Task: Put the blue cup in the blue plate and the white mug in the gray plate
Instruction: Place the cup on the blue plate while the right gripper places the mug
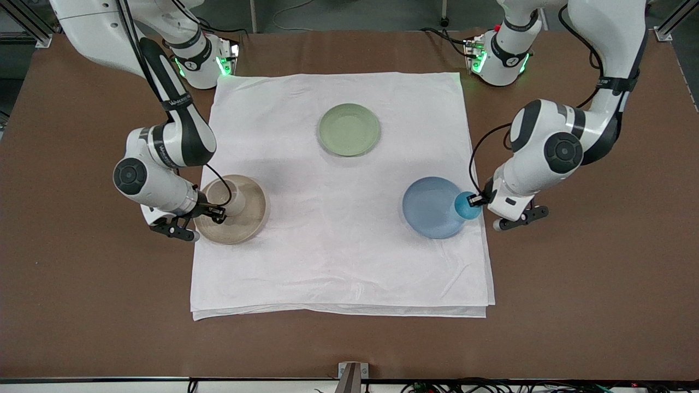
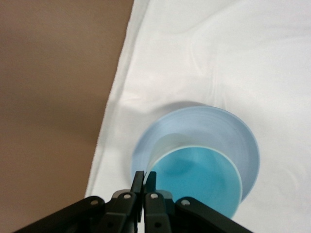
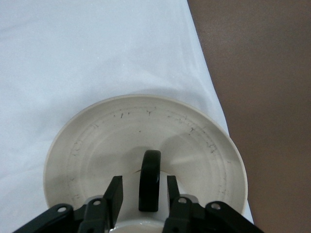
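The blue cup (image 1: pixel 467 206) is held by its rim in my left gripper (image 1: pixel 478 201), which is shut on it. The cup hangs over the edge of the blue plate (image 1: pixel 428 210) at the left arm's end. In the left wrist view the fingers (image 2: pixel 139 179) pinch the cup's rim, with the cup (image 2: pixel 199 182) above the plate (image 2: pixel 240 133). The white mug (image 1: pixel 236 197) stands on the gray plate (image 1: pixel 254 218). My right gripper (image 1: pixel 218 210) is open, its fingers (image 3: pixel 115 191) on either side of the mug's dark handle (image 3: pixel 149 179) without touching it, over the plate (image 3: pixel 146 124).
A sage-green plate (image 1: pixel 349 129) lies on the white cloth (image 1: pixel 338 262), farther from the front camera than the other two plates. Both task plates sit near the cloth's side edges, with brown table (image 1: pixel 590 284) around the cloth.
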